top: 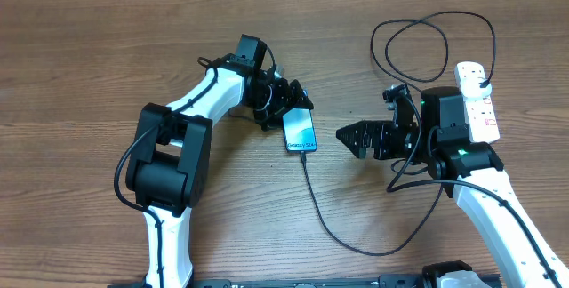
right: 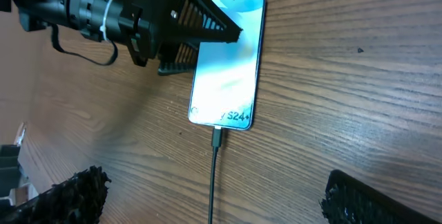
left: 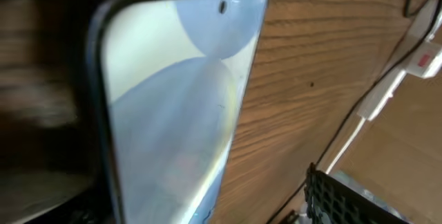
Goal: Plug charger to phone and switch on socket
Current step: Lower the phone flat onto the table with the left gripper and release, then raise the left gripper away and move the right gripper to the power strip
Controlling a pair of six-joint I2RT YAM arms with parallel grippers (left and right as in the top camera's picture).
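My left hand [right: 210, 52] is spread at the top left corner of the phone [top: 300, 132], one finger over the screen. The phone lies flat in the middle of the tabletop [top: 80, 48], with the charger [right: 214, 175] plugged into its bottom edge. My right hand [top: 352, 140] is spread wide and empty, near the phone's right side. The socket [top: 483, 110] lies far right.

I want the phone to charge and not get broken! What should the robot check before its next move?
1. Charger tip in phone: ok, it sits in the bottom edge.
2. Phone flat on the table: ok.
3. Left gripper clear of phone: not ok, a finger is over its top corner.
4. Right gripper open: ok, jaws wide.
5. Charger's other end in socket: ok.
6. Socket switch on: cannot tell, too small.
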